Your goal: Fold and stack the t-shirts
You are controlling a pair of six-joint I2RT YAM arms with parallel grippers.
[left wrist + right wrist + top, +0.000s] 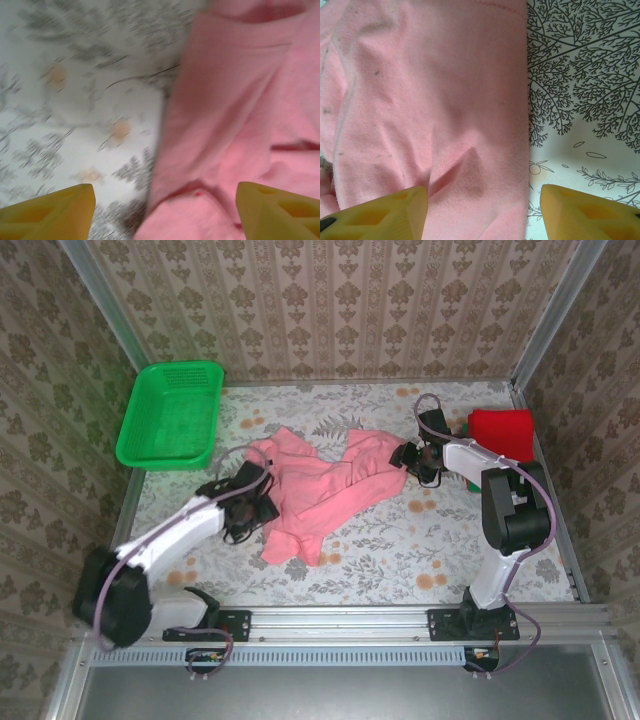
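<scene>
A light pink t-shirt (322, 488) lies crumpled and spread across the middle of the table. My left gripper (247, 503) is at its left edge. In the blurred left wrist view this gripper (165, 192) is open, with the shirt's (235, 115) edge and bare table between its yellow fingers (60, 207). My right gripper (408, 462) is at the shirt's right end. It is open too (482, 192), low over the pink cloth (430, 100), whose straight edge runs between the fingers. A red t-shirt (502, 430), folded into a rectangle, lies at the far right.
A green plastic mesh basket (170, 416) stands at the far left corner. Patterned walls close in the table (400, 550) on three sides. A metal rail (400, 618) with the arm bases runs along the near edge.
</scene>
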